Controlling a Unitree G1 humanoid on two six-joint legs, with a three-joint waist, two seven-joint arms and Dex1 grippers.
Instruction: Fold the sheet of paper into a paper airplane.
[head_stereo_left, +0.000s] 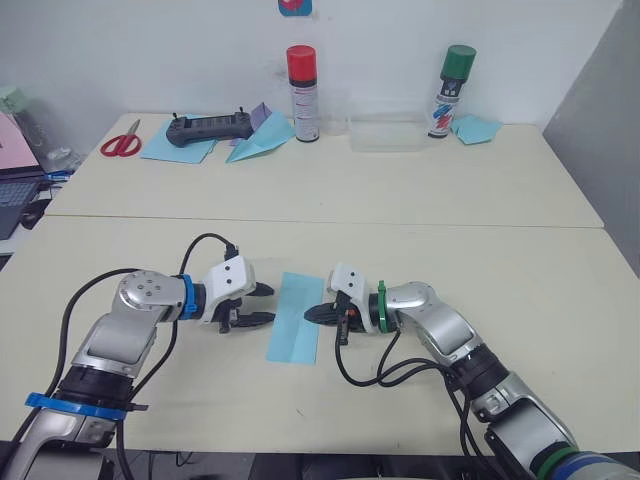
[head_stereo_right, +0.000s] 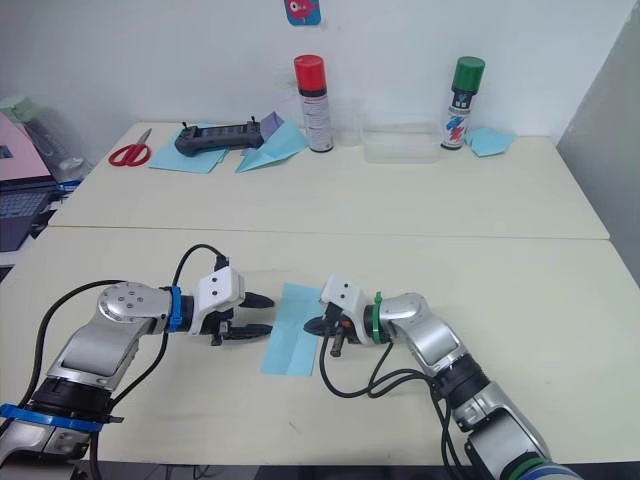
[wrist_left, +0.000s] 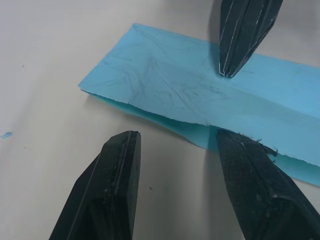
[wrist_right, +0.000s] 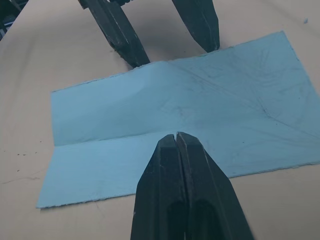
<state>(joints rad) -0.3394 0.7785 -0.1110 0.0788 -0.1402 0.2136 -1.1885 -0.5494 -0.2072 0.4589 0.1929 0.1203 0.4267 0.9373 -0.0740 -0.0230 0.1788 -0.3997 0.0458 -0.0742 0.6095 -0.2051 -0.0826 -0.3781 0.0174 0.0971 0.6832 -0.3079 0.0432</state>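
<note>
The sheet of paper (head_stereo_left: 297, 318) is light blue, folded in half into a long strip with faint crease lines. It lies flat on the near table between my two grippers. My left gripper (head_stereo_left: 268, 305) is open at the strip's left edge, one fingertip (wrist_left: 235, 150) touching the torn edge. My right gripper (head_stereo_left: 312, 314) is shut, and its joined tips (wrist_right: 176, 137) rest on top of the paper from the right side. In the right wrist view, the paper (wrist_right: 125, 115) spreads out ahead of the tips, with the left gripper's fingers (wrist_right: 127, 42) at its far edge.
Along the far table stand a red-capped spray can (head_stereo_left: 302, 80), a green-capped spray can (head_stereo_left: 455, 90) and a clear box (head_stereo_left: 388, 133). There are also a black controller (head_stereo_left: 210, 128) on blue sheets, red scissors (head_stereo_left: 122, 142), a blue dart plane (head_stereo_left: 262, 138) and a laptop (head_stereo_left: 15, 195) at far left.
</note>
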